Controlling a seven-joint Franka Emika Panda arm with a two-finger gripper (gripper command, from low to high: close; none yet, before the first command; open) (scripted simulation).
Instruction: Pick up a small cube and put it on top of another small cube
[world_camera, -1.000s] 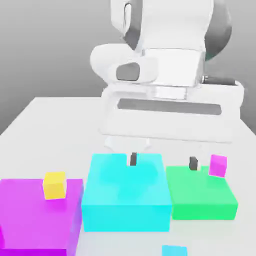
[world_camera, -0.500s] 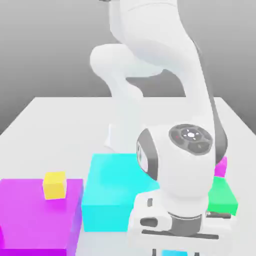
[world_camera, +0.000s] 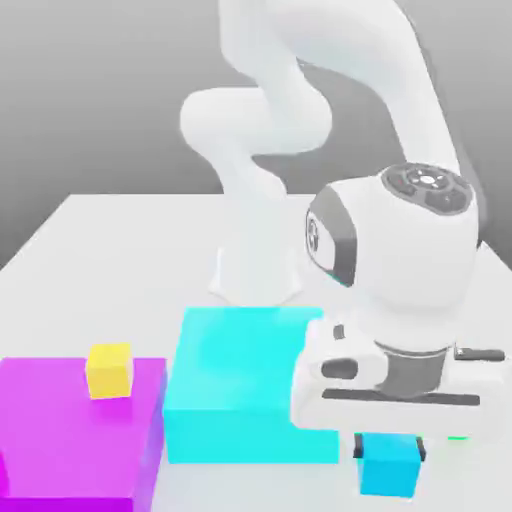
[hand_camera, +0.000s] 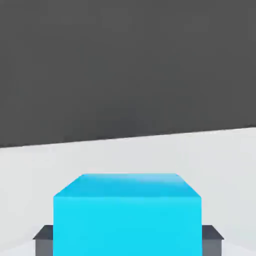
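Exterior view: tool is now gripping the small cyan cube, jaws closed on its sides | lifting off the desk | next: carrying toward magenta cube.

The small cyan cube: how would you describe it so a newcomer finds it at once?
Start at the white arm's big wrist on the exterior view's right and follow it down to the gripper, whose dark jaws are shut on the small cyan cube from both sides. It is near the front edge, beside the large cyan block. It is far smaller than that block, and the other small cubes, the yellow and the magenta cube, differ in colour.
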